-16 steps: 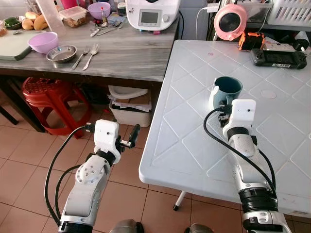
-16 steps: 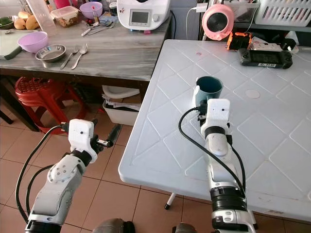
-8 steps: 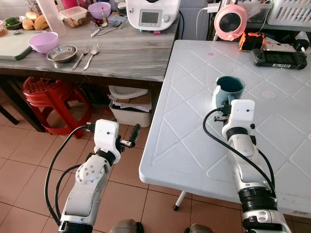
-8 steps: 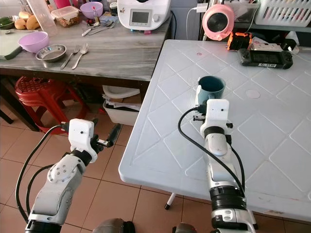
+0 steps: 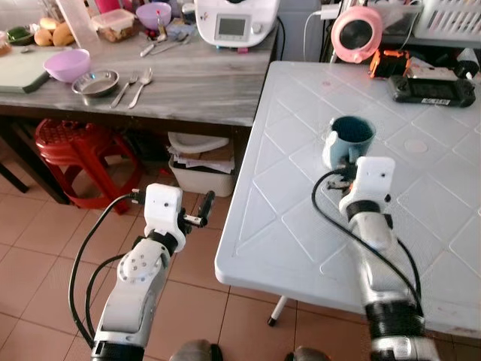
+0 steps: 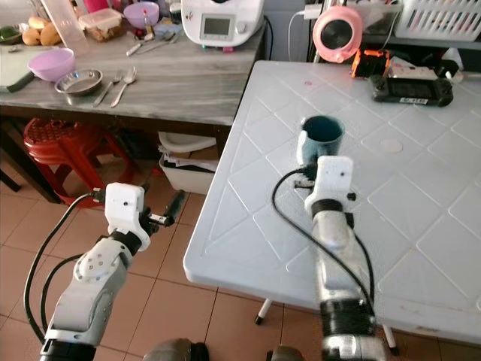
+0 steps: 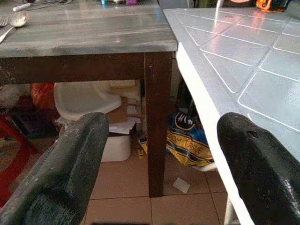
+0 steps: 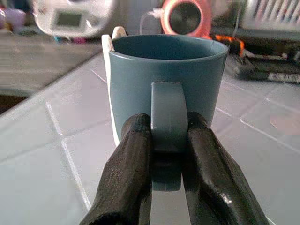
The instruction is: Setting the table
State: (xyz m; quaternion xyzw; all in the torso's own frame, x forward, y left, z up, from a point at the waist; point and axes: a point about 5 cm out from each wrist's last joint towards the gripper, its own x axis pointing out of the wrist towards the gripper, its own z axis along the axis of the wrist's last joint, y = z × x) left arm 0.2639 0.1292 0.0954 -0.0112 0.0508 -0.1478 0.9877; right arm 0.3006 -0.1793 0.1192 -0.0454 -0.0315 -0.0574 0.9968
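A teal mug (image 5: 350, 139) is held upright just above the white tabletop (image 5: 301, 218), toward its near half and well apart from the black controller (image 5: 432, 89) and the pink round appliance (image 5: 358, 32) at the far edge. The right pincer (image 8: 165, 154) is pressed onto the mug's handle (image 8: 168, 123), one black finger (image 8: 131, 173) on each side of it, so the handle sits pinched between them; from the head camera the right arm's white wrist block (image 5: 373, 179) sits just on the near side of the mug, above the white tabletop. The left pincer (image 7: 161, 154) hangs off the tabletop's left edge, above the tiled floor (image 5: 45, 248), with its two fingers (image 7: 70, 164) spread wide and nothing between them; it faces the dark leg of the wooden tabletop (image 5: 180, 79) and the white tub (image 7: 84, 101) stored beneath it. On that grey wooden tabletop lie a purple bowl (image 5: 66, 65), a small metal dish (image 5: 95, 81) just beside it, and a fork and spoon (image 5: 134, 84) next to the dish, with a white kitchen machine (image 5: 236, 21) farther back. A red plastic stool (image 5: 79, 154) stands under the wooden tabletop's near side.
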